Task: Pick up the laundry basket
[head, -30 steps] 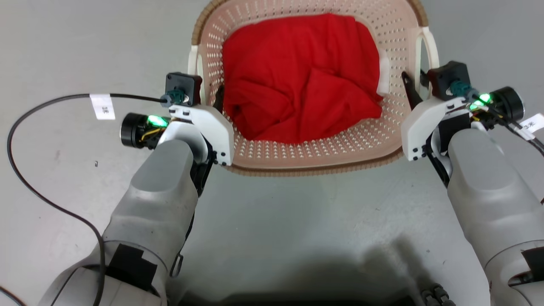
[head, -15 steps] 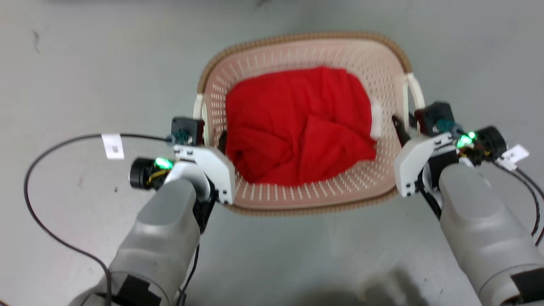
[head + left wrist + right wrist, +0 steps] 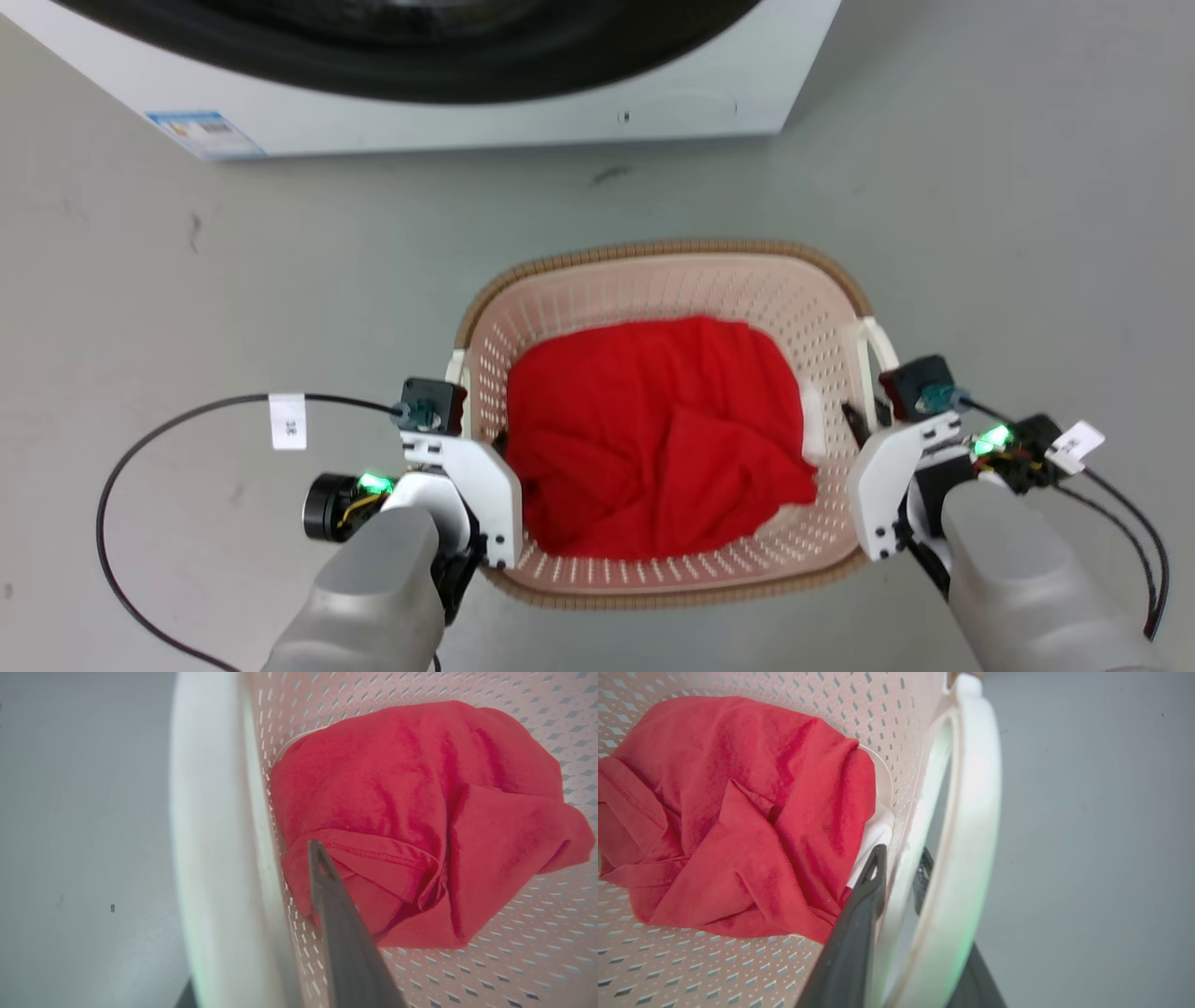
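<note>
Squarely between both claws: laundry basket (image 3: pixel 653 271), red cloth (image 3: pixel 653 439) heaped inside. Resting on the floor (image 3: pixel 980 187) or raised off it: cannot tell. At the basket's right handle (image 3: pixel 971 812), right claw (image 3: pixel 901 861) pinching the white handle, one finger inside, the other outside and partly behind that loop. At the basket's left handle (image 3: pixel 210 858), left claw (image 3: pixel 485 443) with one finger (image 3: pixel 336 924) inside by the cloth; second finger hidden by the blurred handle, so grip impossible to judge. Beyond the basket's far rim, washing machine (image 3: pixel 467 112), cut off at the top.
</note>
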Controlling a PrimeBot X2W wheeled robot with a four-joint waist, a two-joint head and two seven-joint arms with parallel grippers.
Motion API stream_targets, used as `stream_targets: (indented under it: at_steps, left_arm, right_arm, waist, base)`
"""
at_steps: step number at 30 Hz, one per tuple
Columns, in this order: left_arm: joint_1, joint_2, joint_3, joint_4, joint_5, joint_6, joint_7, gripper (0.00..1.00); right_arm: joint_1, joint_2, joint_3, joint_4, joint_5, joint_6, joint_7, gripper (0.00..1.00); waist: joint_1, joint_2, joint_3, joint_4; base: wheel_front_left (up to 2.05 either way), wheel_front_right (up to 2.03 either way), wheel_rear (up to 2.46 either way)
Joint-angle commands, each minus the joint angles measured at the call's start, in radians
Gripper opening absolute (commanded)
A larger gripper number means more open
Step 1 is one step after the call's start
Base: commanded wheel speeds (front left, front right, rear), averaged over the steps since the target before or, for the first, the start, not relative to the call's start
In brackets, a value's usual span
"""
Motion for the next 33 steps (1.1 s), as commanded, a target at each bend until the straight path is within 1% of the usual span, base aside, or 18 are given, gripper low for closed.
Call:
stream_targets:
  at_steps: [1, 7, 9, 21, 33]
  left_arm:
    - [0.029, 0.000, -0.018, 0.002, -0.001, -0.019, 0.016, 0.00]
    - [0.073, 0.000, -0.048, 0.005, -0.031, -0.018, 0.067, 0.00]
    - [0.081, 0.000, -0.052, 0.006, -0.036, -0.018, 0.077, 0.00]
    - [0.186, 0.011, -0.111, -0.014, -0.114, -0.018, 0.203, 0.00]
    - [0.229, 0.035, -0.154, -0.035, -0.185, -0.018, 0.258, 0.00]
  right_arm:
    - [0.023, -0.001, 0.016, -0.002, 0.010, -0.001, 0.012, 0.00]
    - [0.088, 0.015, 0.080, 0.003, 0.058, -0.001, 0.080, 0.00]
    - [0.098, 0.016, 0.092, 0.003, 0.069, -0.001, 0.089, 0.00]
    - [0.197, 0.028, 0.256, 0.003, 0.218, 0.000, 0.202, 0.00]
    - [0.238, 0.022, 0.396, -0.011, 0.361, 0.001, 0.269, 0.00]
  waist:
    - [0.0001, -0.0001, -0.098, 0.007]
    - [0.0001, -0.0001, -0.226, 0.010]
    - [0.0001, -0.0001, -0.245, 0.010]
    - [0.0001, -0.0001, -0.455, 0.006]
    - [0.0001, -0.0001, -0.535, -0.004]
  base:
    - [0.00, 0.00, 0.00]
    - [0.00, 0.00, 0.00]
    - [0.00, 0.00, 0.00]
    - [0.00, 0.00, 0.00]
    - [0.00, 0.00, 0.00]
